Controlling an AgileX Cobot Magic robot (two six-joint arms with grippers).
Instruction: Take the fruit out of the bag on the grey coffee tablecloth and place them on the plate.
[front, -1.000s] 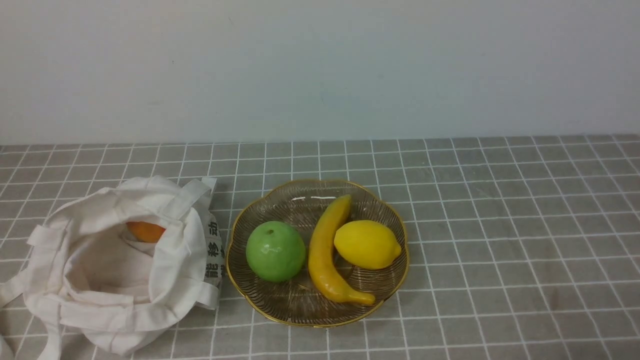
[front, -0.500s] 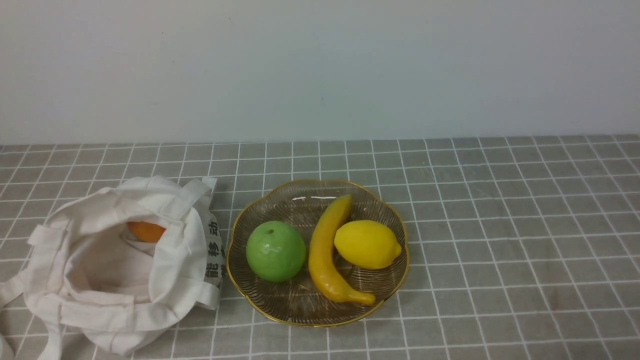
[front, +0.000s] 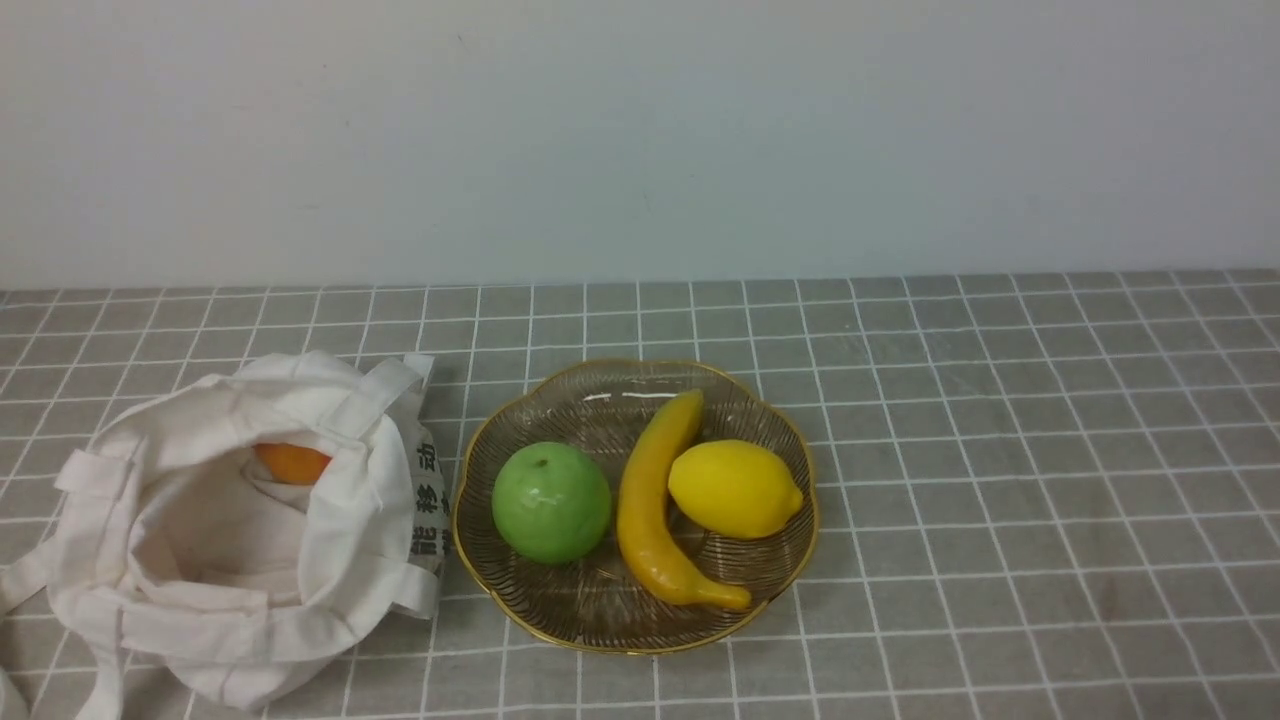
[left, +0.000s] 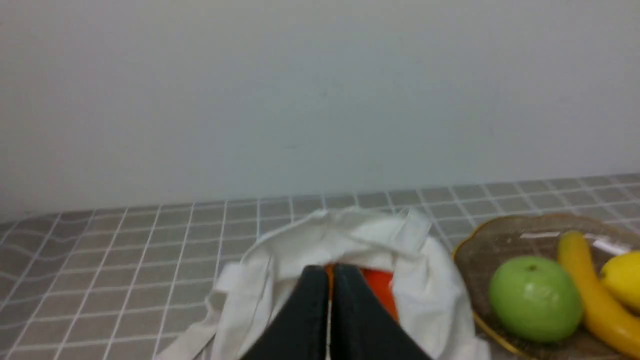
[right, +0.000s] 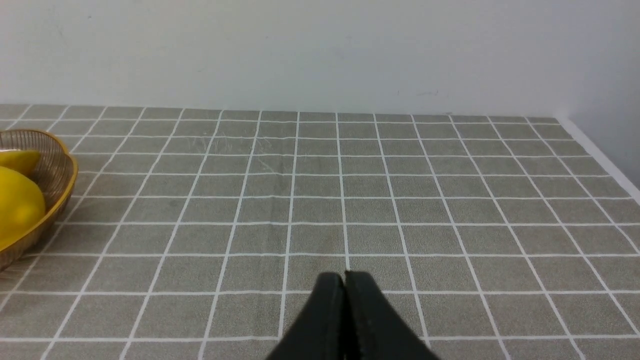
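Both your left gripper (left: 328, 272) and right gripper (right: 345, 278) are clenched empty, the orange fruit (front: 290, 463) sits deep in the bag (front: 330, 520) near the tablecloth's (front: 1000, 450) left edge, and loose cloth could snag your fingers and drag everything.

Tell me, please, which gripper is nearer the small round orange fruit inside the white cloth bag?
Left. The left gripper is shut right before the orange fruit; the right gripper is over bare tablecloth beyond the plate.

Orange fruit (front: 290, 463) in bag (front: 240, 530) – green apple (front: 551, 503) on plate (front: 760, 590)
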